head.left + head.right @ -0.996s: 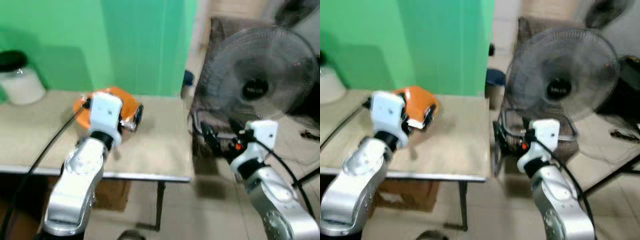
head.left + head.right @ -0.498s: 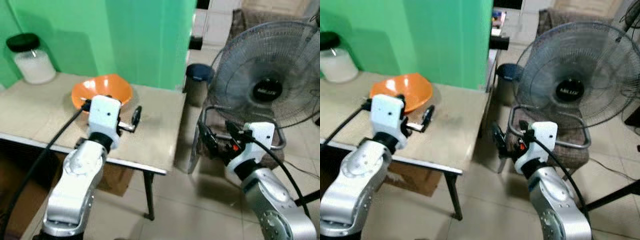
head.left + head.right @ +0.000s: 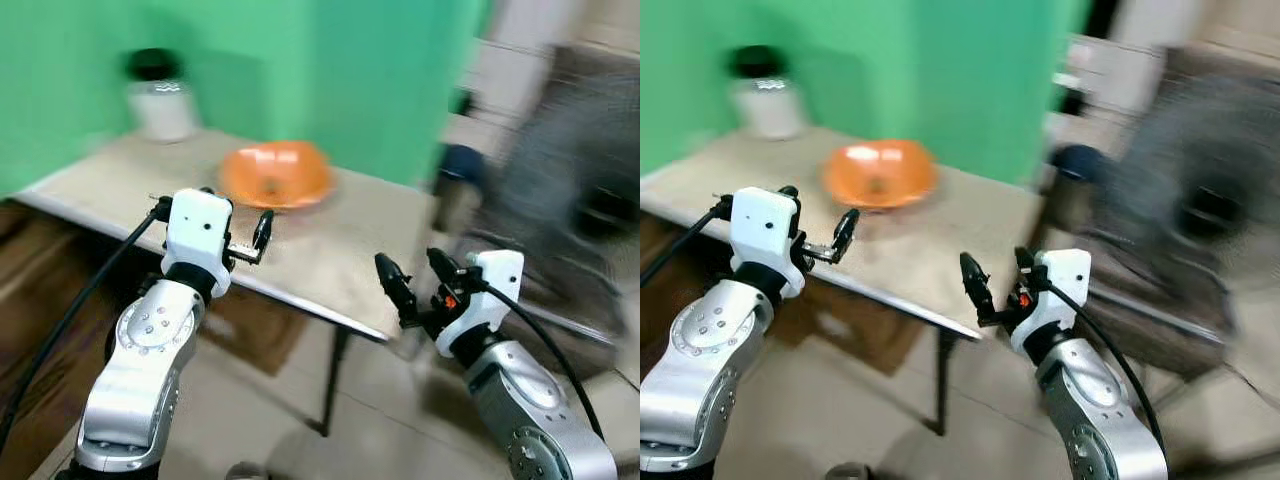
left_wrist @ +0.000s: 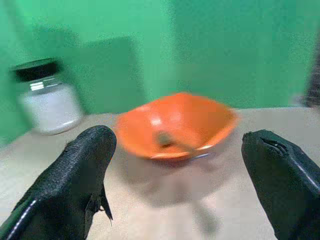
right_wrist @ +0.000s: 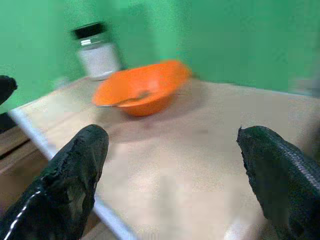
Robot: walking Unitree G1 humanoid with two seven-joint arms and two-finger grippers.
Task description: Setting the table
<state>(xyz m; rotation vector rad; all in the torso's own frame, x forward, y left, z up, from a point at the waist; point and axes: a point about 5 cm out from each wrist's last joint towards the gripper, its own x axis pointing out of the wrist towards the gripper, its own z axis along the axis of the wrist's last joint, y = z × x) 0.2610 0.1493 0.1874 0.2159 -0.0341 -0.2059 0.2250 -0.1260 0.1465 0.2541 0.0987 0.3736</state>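
An orange bowl [image 3: 275, 175] with a spoon [image 4: 167, 140] in it stands on the beige table [image 3: 330, 262], near the green wall. My left gripper [image 3: 212, 214] hovers over the table's front edge, open and empty, a short way in front of the bowl. Off the table's right corner, my right gripper [image 3: 408, 262] is held open with nothing between its fingers. Both wrist views look across the tabletop at the bowl [image 5: 140, 92].
A jar [image 3: 160, 95] with a black lid and white contents stands at the table's far left. A blurred standing fan [image 3: 575, 200] and a dark bin [image 3: 462, 165] are on the tiled floor to the right. The table's metal leg [image 3: 335, 385] is below the corner.
The camera has swung left, so the table now fills more of the view and the fan has slid to the right edge. Both grippers stay open. The bowl has not moved.
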